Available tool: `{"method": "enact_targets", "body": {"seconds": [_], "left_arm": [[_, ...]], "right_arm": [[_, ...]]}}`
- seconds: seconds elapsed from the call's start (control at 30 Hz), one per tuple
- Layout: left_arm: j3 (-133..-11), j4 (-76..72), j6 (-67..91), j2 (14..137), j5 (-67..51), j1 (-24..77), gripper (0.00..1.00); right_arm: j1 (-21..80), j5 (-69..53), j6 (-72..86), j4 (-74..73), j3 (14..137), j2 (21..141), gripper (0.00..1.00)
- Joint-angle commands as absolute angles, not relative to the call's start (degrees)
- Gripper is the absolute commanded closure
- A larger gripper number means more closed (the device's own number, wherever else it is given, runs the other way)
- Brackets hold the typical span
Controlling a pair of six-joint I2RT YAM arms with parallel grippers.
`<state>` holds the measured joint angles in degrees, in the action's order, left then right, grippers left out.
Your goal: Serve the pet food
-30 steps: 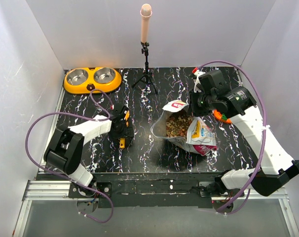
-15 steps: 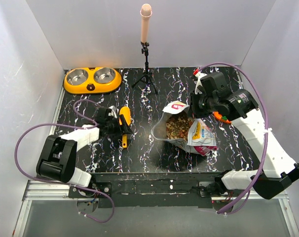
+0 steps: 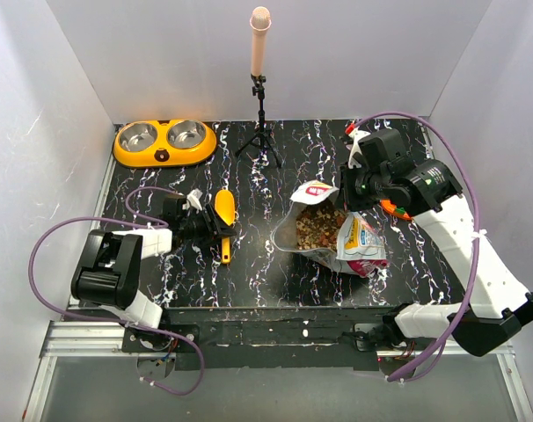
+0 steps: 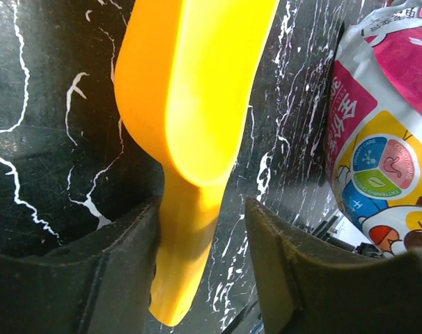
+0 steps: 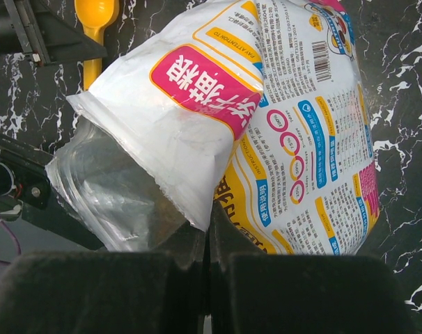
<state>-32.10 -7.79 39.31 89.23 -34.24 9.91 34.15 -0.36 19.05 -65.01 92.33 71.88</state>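
The white printed bag lies open on the table, and the pet food, brown and tan kibble, shows in its mouth. My right gripper is shut on the bag's upper edge. In the right wrist view the jaws pinch the white flap of the bag. The yellow-orange scoop lies to the bag's left. My left gripper is open, low at the scoop's handle. In the left wrist view the scoop handle sits between the spread fingers, close against the left one.
The orange double bowl with steel cups stands at the back left. A microphone on a black tripod stands at the back centre. White walls close in the left, back and right sides. The bag's edge shows right of the scoop.
My left arm has moved only a little. Its gripper has turned but is still at the scoop, with the handle between its fingers. The right arm and bag have barely moved.
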Motion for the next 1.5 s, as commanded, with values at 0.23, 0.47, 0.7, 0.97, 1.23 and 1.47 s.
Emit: {"method": "enact_targets", "body": {"seconds": [0.23, 0.47, 0.7, 0.97, 1.23, 1.47], "left_arm": [[-32.51, 3.86, 35.33, 83.76, -18.56, 15.45, 0.80], [-41.82, 19.04, 36.29, 83.59, 3.73, 26.79, 1.00], [-48.16, 25.93, 36.12, 86.83, 12.58, 33.40, 0.81], [-45.26, 22.33, 35.07, 86.57, 8.26, 33.84, 0.58], [-45.52, 23.20, 35.42, 84.64, 11.15, 35.77, 0.58], [-48.95, 28.64, 37.18, 86.39, 18.44, 40.07, 0.77]], "right_arm": [[34.54, -5.10, 20.30, -56.78, 93.43, 67.06, 0.99], [34.54, -5.36, 20.92, -56.51, 93.34, 67.33, 0.99], [34.54, -5.71, 21.53, -56.16, 92.20, 66.80, 0.99], [34.54, -5.36, 21.62, -56.25, 92.37, 66.45, 0.99], [34.54, -5.36, 21.45, -56.08, 91.50, 65.66, 0.99], [34.54, -5.89, 21.45, -56.16, 91.67, 65.74, 0.99]]}}
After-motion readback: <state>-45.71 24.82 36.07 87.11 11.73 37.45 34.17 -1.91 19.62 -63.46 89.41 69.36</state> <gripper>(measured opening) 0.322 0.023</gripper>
